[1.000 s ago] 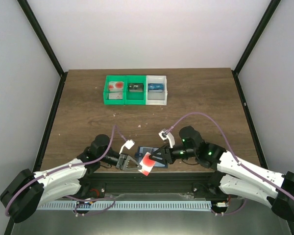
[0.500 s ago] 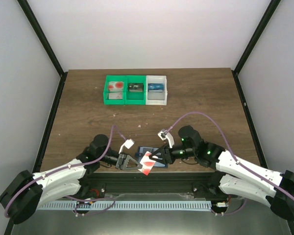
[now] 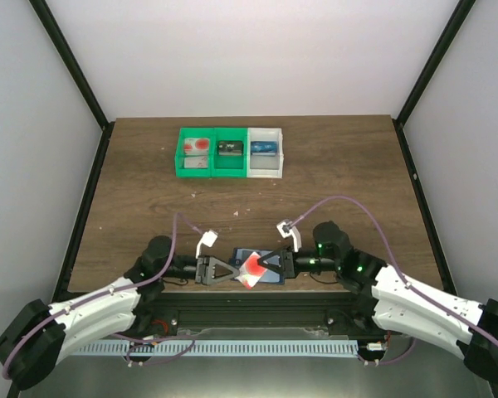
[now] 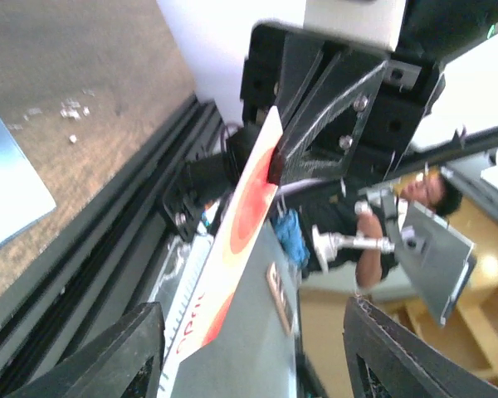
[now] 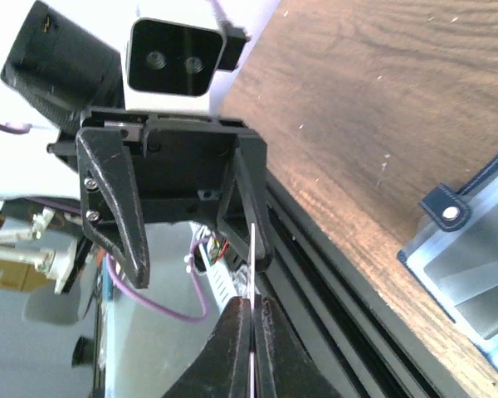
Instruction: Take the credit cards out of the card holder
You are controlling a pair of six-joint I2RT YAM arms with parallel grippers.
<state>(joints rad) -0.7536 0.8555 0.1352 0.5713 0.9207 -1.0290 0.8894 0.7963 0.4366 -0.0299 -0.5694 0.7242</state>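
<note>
Two end effectors are meeting over the near edge of the bench point(image 3: 349, 166), with one credit card point(image 3: 250, 270) hanging between them in the air. The right end effector point(image 3: 261, 269) is pinching that card flat between closed jaws. The left end effector point(image 3: 232, 274) is standing with its jaws spread wide, one finger on each side of the card; whether either finger is touching it I cannot tell.

This is looking like the handover step, with the card passing from left to right. Next, I judge, the left arm is needing to draw back clear of the card's edges. The right arm is then needing to carry the card across the bench without letting it twist in so thin a grip.

One card holder point(image 5: 469, 274) is lying open on the bench just beyond the held card, its lighter pockets facing up and its tab pointing left. Whether any card is sitting inside it is not showing.

Far across the bench, one green bin point(image 3: 212, 173) with two compartments is standing against one white bin point(image 3: 266, 173). Pale cards with red marks point(image 3: 197, 149), seemingly two, are lying in the green bin's left compartment. One black item point(image 3: 230, 148) is sitting in its right compartment, and one blue item point(image 3: 264, 148) in the white bin.
</note>
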